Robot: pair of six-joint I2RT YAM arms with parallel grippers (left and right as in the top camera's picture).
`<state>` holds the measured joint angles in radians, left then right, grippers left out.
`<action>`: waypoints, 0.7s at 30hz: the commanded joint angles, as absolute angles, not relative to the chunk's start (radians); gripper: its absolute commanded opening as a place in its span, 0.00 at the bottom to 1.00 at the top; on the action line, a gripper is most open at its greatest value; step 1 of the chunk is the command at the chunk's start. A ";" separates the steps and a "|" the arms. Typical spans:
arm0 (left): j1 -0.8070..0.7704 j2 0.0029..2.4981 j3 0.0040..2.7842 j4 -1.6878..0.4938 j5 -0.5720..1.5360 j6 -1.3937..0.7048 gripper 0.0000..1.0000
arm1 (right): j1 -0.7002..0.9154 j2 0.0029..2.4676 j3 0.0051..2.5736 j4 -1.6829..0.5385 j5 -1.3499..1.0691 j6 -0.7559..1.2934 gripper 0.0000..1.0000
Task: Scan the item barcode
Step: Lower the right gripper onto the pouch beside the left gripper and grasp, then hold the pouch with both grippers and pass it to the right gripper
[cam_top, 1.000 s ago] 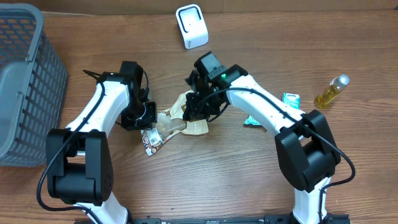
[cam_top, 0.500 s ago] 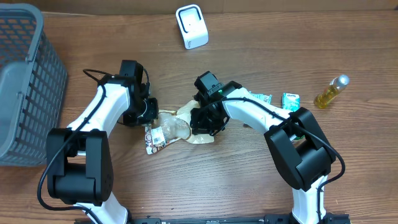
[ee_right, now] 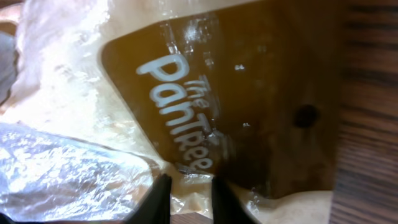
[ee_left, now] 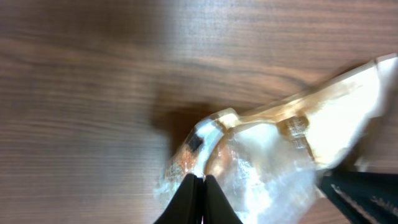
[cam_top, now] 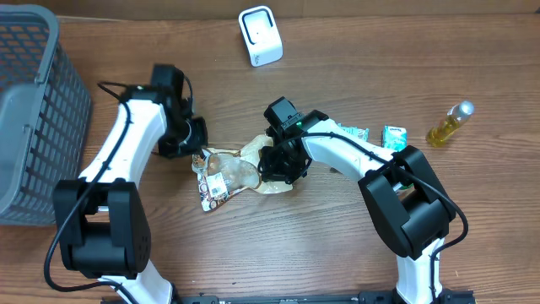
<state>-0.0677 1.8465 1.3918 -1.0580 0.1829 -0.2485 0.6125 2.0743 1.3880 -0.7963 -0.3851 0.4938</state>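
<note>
The item is a clear and tan bread bag [cam_top: 232, 175] printed "The Pantree", lying on the wood table between both arms. A small printed label [cam_top: 214, 187] sits at its lower left end. My left gripper [cam_top: 197, 150] is shut and empty above the bag's left end, its fingertips pressed together in the left wrist view [ee_left: 200, 179]. My right gripper [cam_top: 274, 165] is at the bag's right part, its jaws a little apart over the cream edge of the bag [ee_right: 249, 93] in the right wrist view [ee_right: 189, 196]. The white scanner [cam_top: 260, 35] stands at the back centre.
A grey mesh basket [cam_top: 34, 110] fills the left side. To the right lie two green packets [cam_top: 354, 133] [cam_top: 394, 135] and a small bottle of yellow liquid [cam_top: 450, 123]. The table's far edge runs just behind the scanner.
The left gripper has moved toward the table's far edge. The right gripper lowered onto the bag, then parted its jaws slightly.
</note>
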 commanded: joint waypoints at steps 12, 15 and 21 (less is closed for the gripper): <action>-0.102 1.831 1.284 -1.161 0.261 -0.179 0.04 | 0.526 2.068 1.580 -0.942 -0.614 0.380 0.45; -0.106 1.831 1.242 -1.122 0.256 -0.179 0.04 | 0.493 2.069 1.585 -0.944 -0.579 0.361 0.59; -0.106 1.831 1.169 -1.044 0.259 -0.199 0.04 | 0.479 2.079 1.570 -0.950 -0.471 0.362 0.71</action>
<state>-0.0986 1.8431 1.2053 -1.0698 0.2501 -0.2024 0.4770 2.0827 1.5707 -0.9474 -0.5209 0.3763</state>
